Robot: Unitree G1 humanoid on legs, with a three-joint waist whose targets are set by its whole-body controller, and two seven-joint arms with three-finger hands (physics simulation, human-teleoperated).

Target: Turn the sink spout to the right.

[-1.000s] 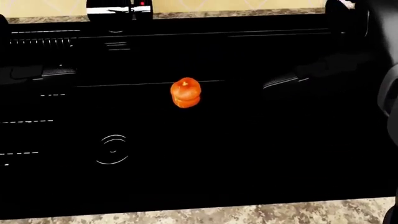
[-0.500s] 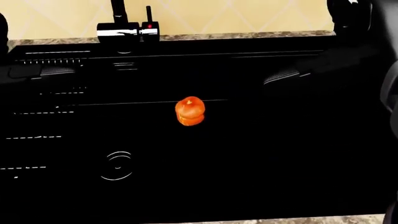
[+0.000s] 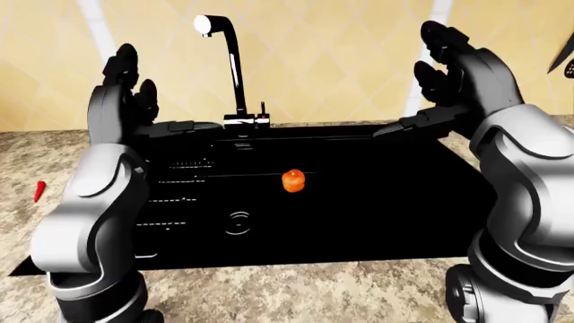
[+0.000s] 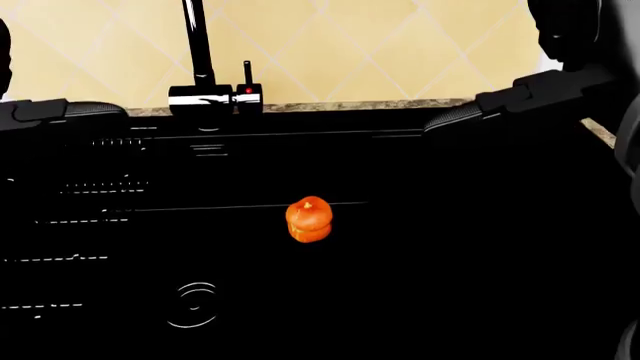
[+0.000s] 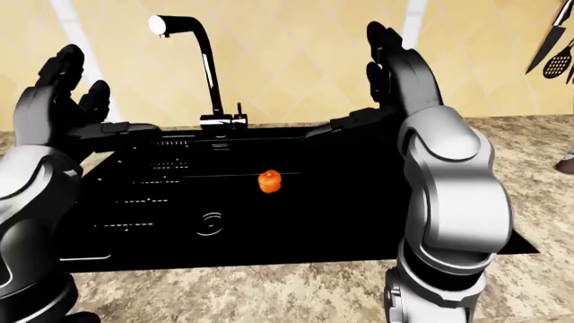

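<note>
Head view tilted upward, spout point(image 4: 197, 41) newly visible, orange fruit point(image 4: 309, 219) lower.

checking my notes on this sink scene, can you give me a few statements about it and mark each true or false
1. The spout arcs toward the left of the left-eye view. True.
2. The right hand grips the spout. False: it is raised with fingers open, off to the spout's right and apart from it.
3. An orange object lies in the black sink. True.
4. The left hand holds the orange object. False: it is raised, open and empty, left of the faucet.
5. Utensils hang at the top right of the right-eye view. True.
</note>
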